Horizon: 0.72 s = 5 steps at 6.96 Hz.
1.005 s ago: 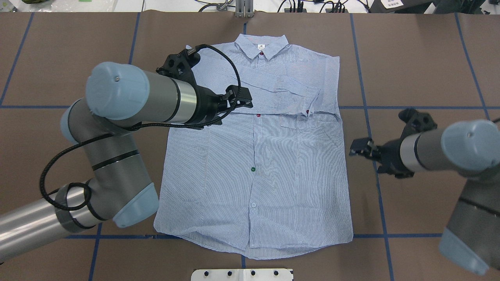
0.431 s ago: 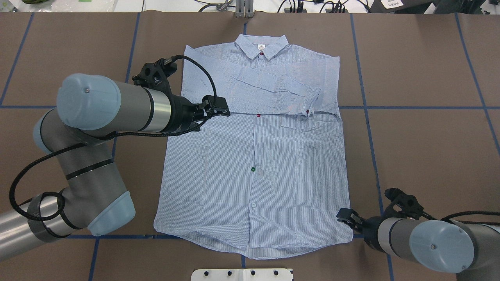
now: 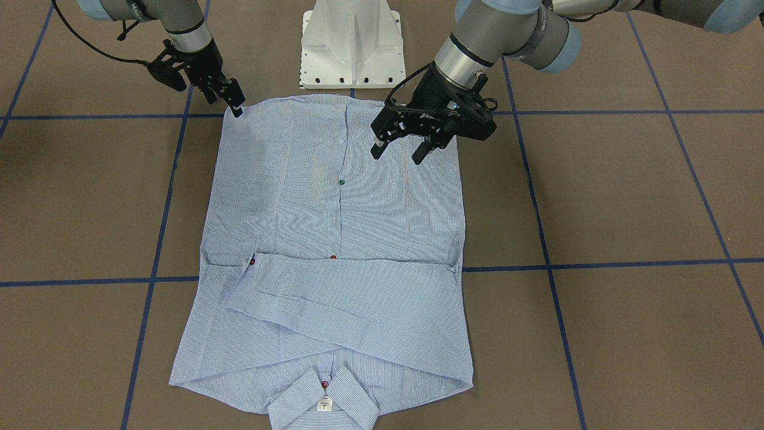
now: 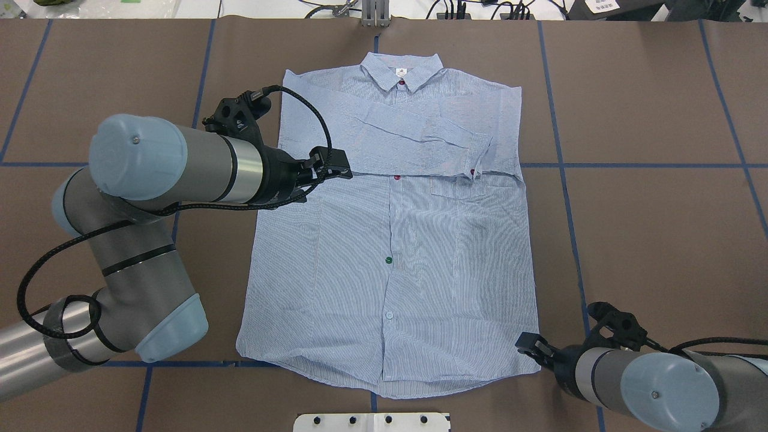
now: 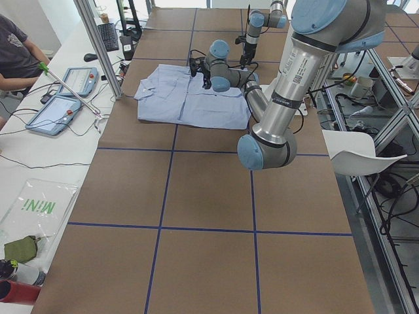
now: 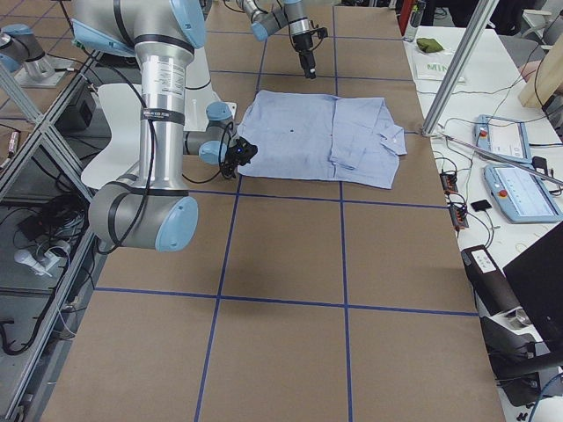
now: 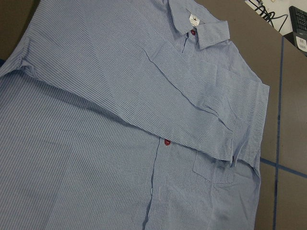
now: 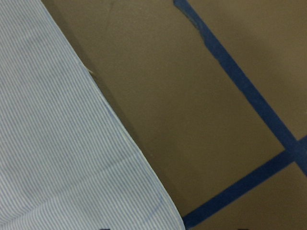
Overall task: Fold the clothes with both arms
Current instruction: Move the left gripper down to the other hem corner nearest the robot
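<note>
The light blue striped shirt lies flat on the brown table, face up, collar at the far side, hem near the robot's base. Both sleeves are folded across the chest. It also shows in the front view and the left wrist view. My left gripper is open and empty, above the shirt's left side below the folded sleeve; the front view shows its fingers apart. My right gripper is open and low at the hem's right corner, also in the front view.
The white mounting base stands just behind the hem. Blue tape lines cross the brown table. Beyond the far edge are cables and a metal post. A desk with tablets and a seated person lie past the collar end.
My left arm has moved slightly to the left, still over the shirt. My right arm has swung toward the base, from beside the pocket to the hem's right corner. Shirt unchanged.
</note>
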### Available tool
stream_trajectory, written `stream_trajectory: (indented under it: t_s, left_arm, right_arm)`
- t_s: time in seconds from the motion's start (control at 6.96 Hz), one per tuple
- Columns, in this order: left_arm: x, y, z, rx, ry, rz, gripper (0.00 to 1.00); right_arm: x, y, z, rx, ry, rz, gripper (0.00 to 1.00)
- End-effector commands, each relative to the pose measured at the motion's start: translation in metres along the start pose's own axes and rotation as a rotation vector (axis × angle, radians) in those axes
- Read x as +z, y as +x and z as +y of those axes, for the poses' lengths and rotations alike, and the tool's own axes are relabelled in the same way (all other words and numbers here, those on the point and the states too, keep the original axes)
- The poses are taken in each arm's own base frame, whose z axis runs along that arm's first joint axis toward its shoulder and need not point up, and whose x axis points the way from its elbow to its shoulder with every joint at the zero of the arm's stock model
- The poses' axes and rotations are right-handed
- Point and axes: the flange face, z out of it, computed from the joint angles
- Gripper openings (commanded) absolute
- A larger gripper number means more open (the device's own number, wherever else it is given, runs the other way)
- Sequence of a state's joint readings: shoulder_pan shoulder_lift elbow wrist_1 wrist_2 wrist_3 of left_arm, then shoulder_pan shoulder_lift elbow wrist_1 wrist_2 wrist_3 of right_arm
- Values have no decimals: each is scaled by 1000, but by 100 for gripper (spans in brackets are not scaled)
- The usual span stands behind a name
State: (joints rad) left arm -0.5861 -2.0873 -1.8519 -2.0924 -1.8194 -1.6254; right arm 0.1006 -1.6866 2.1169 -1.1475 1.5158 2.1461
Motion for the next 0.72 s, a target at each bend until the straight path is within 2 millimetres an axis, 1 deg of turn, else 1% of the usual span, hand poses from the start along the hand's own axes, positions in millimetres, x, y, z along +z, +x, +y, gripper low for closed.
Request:
stream_trajectory:
  t_s: [0.0, 0.14, 0.29, 0.43, 0.57]
  left_arm:
    - [0, 0, 0, -2, 0, 0, 99]
    - [0, 0, 0, -2, 0, 0, 99]
    - [-1, -1, -1, -2, 2, 0, 99]
    - [-1, -1, -1, -3, 2, -1, 99]
    - [1, -2, 0, -3, 0, -3, 99]
  right_arm:
    - [5, 0, 6, 4, 6, 20, 68]
    - [5, 0, 5, 4, 10, 25, 69]
    - [5, -3, 7, 7, 7, 18, 62]
    - [4, -4, 6, 9, 9, 17, 35]
    - [3, -5, 5, 12, 10, 14, 4]
